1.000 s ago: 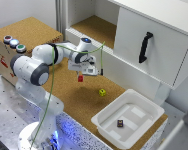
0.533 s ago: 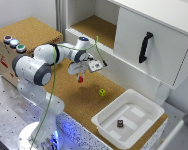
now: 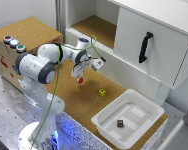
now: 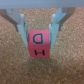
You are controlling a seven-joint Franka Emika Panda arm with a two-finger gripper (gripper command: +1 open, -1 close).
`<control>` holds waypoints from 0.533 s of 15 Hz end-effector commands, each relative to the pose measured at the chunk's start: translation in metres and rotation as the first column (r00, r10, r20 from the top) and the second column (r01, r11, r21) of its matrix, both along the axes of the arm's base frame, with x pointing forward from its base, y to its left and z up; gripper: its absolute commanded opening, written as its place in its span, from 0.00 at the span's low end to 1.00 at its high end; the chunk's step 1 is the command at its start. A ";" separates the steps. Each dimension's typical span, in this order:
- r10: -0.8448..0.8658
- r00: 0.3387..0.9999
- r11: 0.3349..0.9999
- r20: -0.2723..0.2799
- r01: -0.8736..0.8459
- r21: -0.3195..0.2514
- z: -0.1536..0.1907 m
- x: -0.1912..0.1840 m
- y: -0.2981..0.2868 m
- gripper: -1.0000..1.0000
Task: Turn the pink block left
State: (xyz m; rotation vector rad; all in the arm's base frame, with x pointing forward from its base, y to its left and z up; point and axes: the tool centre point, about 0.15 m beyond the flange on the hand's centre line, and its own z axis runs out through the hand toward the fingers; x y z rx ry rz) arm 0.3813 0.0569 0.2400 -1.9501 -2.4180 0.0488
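Already the hand is closed on the pink block, which sits clamped between its fingertips just above the cork desk, so the grasp looks done and the leftward turn is well under way, and the release remains.

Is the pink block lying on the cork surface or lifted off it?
Lifted off it. The pink block sits between the pincer fingers; the exterior view shows it low over the cork, not touching it.
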 end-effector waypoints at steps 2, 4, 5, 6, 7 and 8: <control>-0.164 0.985 0.986 -0.059 0.161 -0.050 -0.004 0.033 0.003 1.00; -0.220 0.973 0.975 -0.064 0.219 -0.030 0.006 0.034 0.001 1.00; -0.232 0.971 0.973 -0.062 0.231 -0.027 0.011 0.033 0.000 1.00; -0.234 0.971 0.972 -0.056 0.232 -0.032 0.015 0.030 -0.001 1.00; -0.239 0.970 0.971 -0.053 0.237 -0.038 0.019 0.028 -0.002 1.00; -0.247 0.968 0.968 -0.047 0.245 -0.047 0.024 0.026 -0.004 1.00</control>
